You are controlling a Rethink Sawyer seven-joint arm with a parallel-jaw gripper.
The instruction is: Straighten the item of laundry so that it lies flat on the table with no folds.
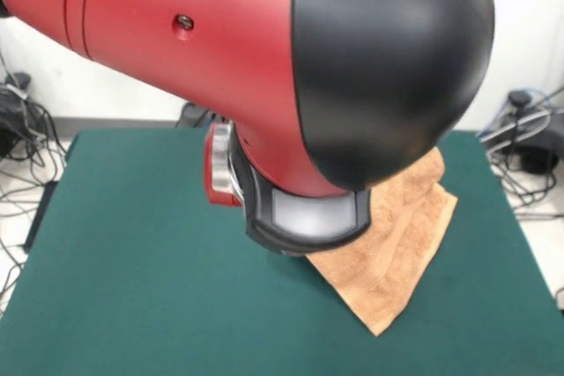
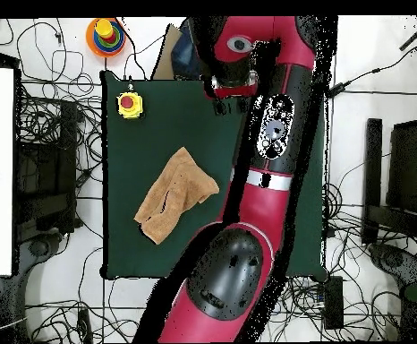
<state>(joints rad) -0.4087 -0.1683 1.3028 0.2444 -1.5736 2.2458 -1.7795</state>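
Observation:
The item of laundry (image 2: pixel 176 195) is an orange-tan towel lying diagonally on the green table (image 2: pixel 131 242), left of the arm, rumpled with folded-over layers. In the front view the towel (image 1: pixel 397 244) shows at right of centre, its upper part hidden behind the arm's big red and black link. The arm reaches across the table to its far edge in the overhead view, where the gripper (image 2: pixel 225 106) hangs well away from the towel. The gripper's state does not show. The front view does not show the gripper's fingers.
A yellow box with a red button (image 2: pixel 128 104) sits at a table corner. A stack of coloured rings (image 2: pixel 106 36) lies beyond the table. Cables (image 2: pixel 60 188) cover the floor around it.

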